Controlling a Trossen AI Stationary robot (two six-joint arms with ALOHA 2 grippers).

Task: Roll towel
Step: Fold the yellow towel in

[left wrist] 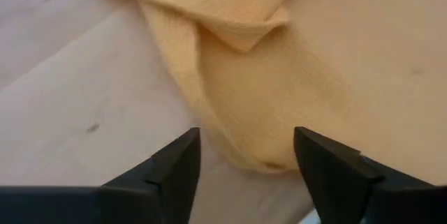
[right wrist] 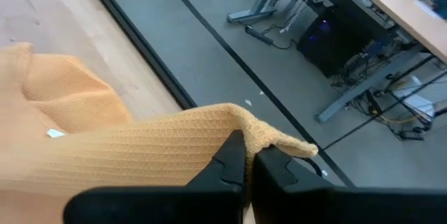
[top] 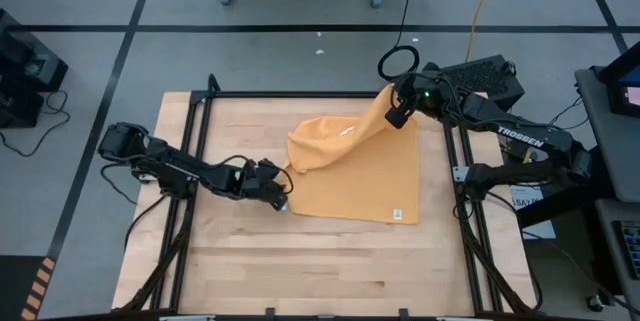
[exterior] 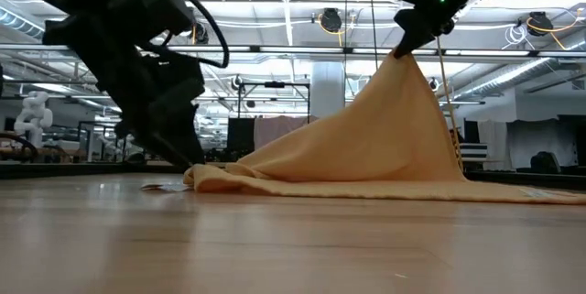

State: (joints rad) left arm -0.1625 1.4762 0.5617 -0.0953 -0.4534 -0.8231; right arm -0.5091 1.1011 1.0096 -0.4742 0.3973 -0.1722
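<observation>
Towel (top: pixel 350 176) lies mid-worktop (top: pixel 300 271), far corner lifted, pinched in the shut right pincer (top: pixel 397 113). Left pincer (left wrist: pixel 244 165), jaws apart, sits low straddling the near-left folded corner; nothing gripped yet. Left arm is nearer that corner; the raised edge runs diagonally up toward the right pincer.

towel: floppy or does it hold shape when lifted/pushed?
Likely floppy: the towel drapes like a tent from the corner pinched in the right gripper. Pushed, it would probably bunch; its edge is already folded by the open left gripper.
</observation>
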